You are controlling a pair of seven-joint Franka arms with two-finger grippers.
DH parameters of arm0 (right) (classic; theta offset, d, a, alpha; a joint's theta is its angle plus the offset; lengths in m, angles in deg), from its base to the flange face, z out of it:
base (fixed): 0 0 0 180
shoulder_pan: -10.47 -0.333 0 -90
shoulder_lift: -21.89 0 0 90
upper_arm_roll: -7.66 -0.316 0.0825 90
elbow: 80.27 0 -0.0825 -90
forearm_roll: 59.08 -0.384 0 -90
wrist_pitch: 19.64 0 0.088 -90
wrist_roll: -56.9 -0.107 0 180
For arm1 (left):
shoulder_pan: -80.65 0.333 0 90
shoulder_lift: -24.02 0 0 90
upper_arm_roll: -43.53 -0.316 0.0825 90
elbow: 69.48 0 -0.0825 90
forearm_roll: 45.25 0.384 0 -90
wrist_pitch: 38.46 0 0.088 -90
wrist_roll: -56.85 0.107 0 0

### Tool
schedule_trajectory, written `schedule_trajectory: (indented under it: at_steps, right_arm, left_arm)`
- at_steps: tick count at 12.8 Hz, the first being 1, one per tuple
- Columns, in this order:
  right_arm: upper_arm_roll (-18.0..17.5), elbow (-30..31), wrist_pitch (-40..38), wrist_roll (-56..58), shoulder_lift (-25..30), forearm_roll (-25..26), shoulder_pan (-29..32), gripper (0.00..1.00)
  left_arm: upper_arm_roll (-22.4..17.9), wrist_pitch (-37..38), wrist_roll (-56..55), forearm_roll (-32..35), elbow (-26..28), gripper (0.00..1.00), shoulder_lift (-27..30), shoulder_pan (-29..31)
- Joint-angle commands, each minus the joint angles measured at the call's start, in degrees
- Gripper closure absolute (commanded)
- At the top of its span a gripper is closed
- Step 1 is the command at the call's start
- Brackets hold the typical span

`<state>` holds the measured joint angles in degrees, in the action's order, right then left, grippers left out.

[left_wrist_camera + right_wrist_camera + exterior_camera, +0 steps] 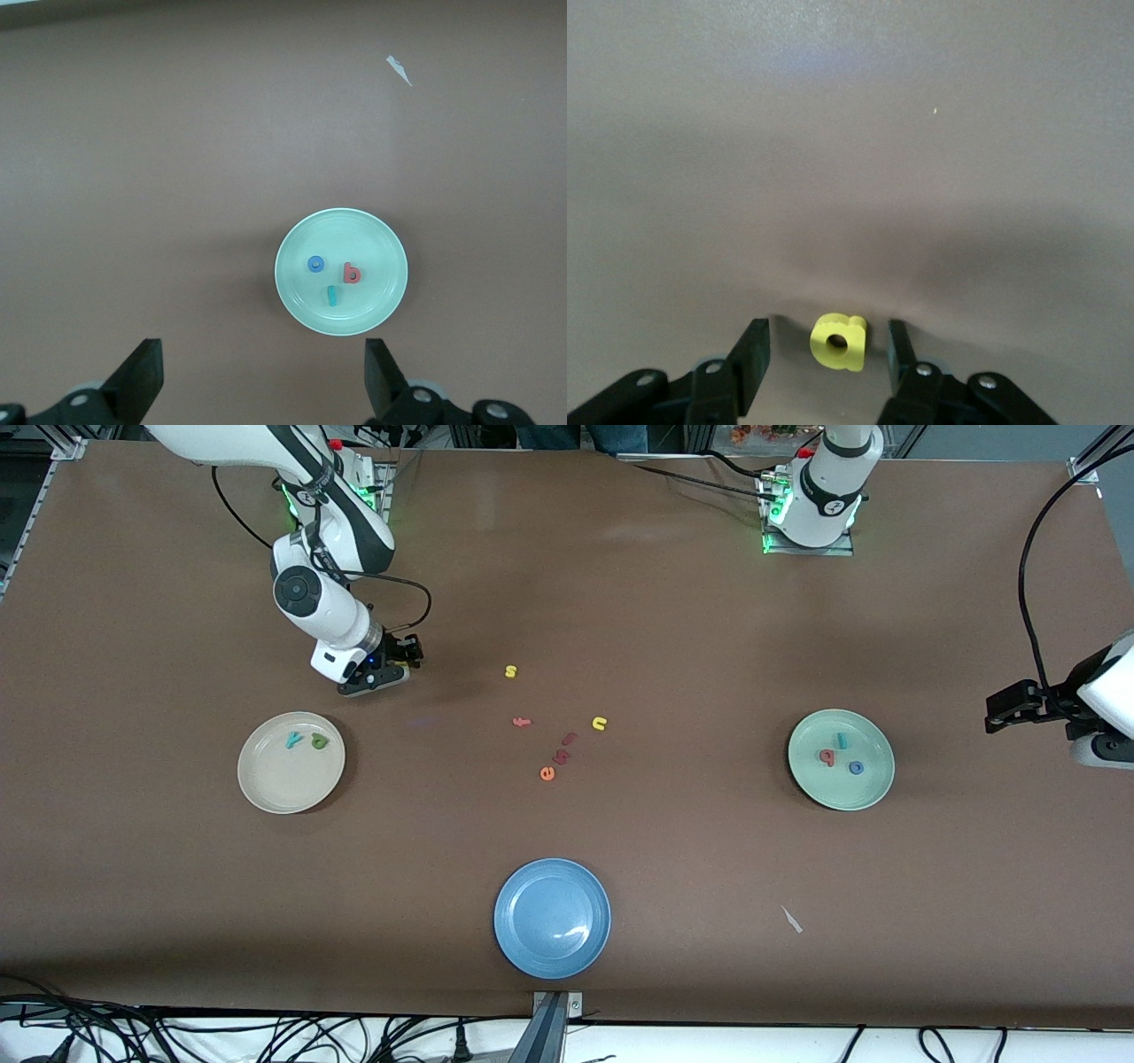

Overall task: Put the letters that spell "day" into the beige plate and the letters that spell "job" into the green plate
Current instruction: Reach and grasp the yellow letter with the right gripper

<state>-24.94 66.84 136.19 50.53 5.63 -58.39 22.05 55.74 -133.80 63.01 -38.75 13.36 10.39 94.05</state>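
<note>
My right gripper (827,336) is down at the table, farther from the front camera than the beige plate (283,784). It is open, its fingers (753,350) straddling a yellow rounded letter (839,343) with a gap on each side. In the beige plate lie a teal y (293,739) and a green rounded letter (319,740). The green plate (842,793) holds a teal j (842,740), a salmon b (827,757) and a blue o (856,767). My left gripper (1001,713) waits open and empty past the green plate (381,257), at the left arm's end of the table.
Loose letters lie mid-table: a yellow s (510,671), a red f (522,722), a yellow u (600,724), an orange e (547,773) and dark red pieces (565,746). A blue plate (532,903) sits near the front edge, with a white scrap (791,919) beside it.
</note>
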Motion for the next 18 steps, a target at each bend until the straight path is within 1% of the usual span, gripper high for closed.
schedule_trajectory:
  at_steps: [1,3,8,9,10,12,14,16,18]
  right_arm:
    - [0.17,1.25,1.41,-0.23,0.09,0.27,-0.07,0.48]
    - [0.17,1.34,2.2,-0.23,-0.7,0.27,-0.07,0.55]
    - [0.34,1.43,2.82,-0.23,-1.84,0.27,-0.77,0.56]
    - [0.61,1.43,2.91,-0.23,-1.93,0.36,-0.77,0.6]
    - [0.69,1.34,2.91,-0.14,-1.93,0.45,-0.86,0.71]
    - [1.13,1.25,2.82,0.21,-1.84,0.45,-0.78,0.85]
    - [2.45,0.64,2.56,1.52,-0.97,0.63,-0.77,0.92]
    - [3.5,-0.41,0.03,3.63,2.01,0.71,-0.6,0.92]
    - [3.51,-3.04,-8.82,5.04,7.36,0.63,0.01,0.92]
  left_arm:
    - [-0.08,-0.11,1.49,-1.67,0.22,0.0,0.19,0.84]
    - [-0.08,-0.11,1.49,-1.67,0.31,0.0,0.19,0.93]
    - [-0.08,-0.11,1.67,-1.75,0.31,0.0,0.19,1.1]
    - [-0.08,-0.11,1.67,-1.75,0.31,0.0,0.19,1.1]
    - [-0.08,-0.11,1.58,-1.75,0.31,0.0,0.19,1.1]
    - [-0.08,-0.11,1.58,-1.75,0.31,0.0,0.19,1.1]
    - [-0.08,-0.02,1.58,-1.75,0.31,0.0,0.19,1.1]
    - [-0.08,-0.02,1.49,-1.75,0.31,0.0,0.19,1.1]
    - [-0.08,-0.02,1.58,-1.75,0.31,0.0,0.19,1.1]
